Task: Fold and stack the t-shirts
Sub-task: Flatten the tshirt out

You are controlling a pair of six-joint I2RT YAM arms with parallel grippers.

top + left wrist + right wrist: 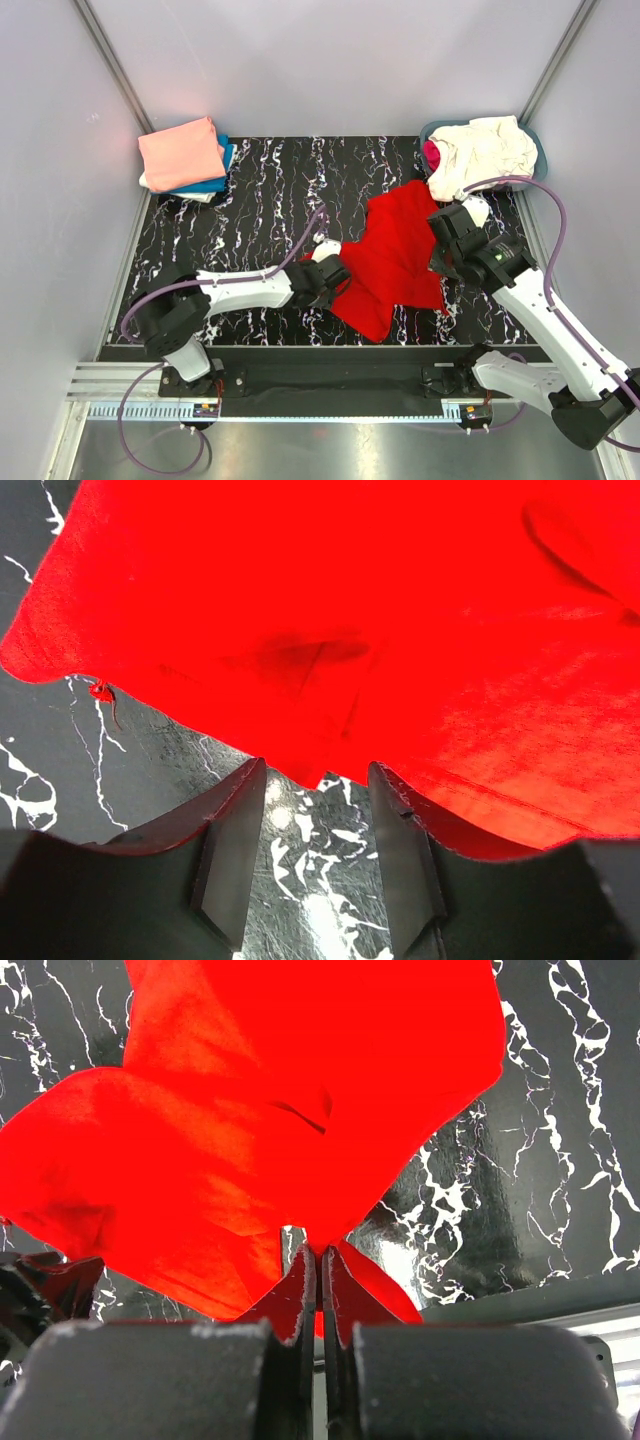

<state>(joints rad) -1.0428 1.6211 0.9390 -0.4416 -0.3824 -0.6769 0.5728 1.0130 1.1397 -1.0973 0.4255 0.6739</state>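
- The red t-shirt [395,255] lay crumpled on the table [260,200], between the two claws.
- The right claw [320,1258] was closed on the shirt's edge, and the cloth spread out ahead of it.
- The left claw [316,776] was open; the red hem lay just ahead of its fingertips.
- Far beyond the left claw sat a folded stack, with a salmon-pink t-shirt [180,152] on top.
- Just beyond the right claw, a cream t-shirt [485,150] filled the basket [540,150].

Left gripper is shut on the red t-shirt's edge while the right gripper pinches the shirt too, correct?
No. The left gripper is open, jaws apart at the edge of the red t-shirt, as the left wrist view shows. The right gripper does pinch it.
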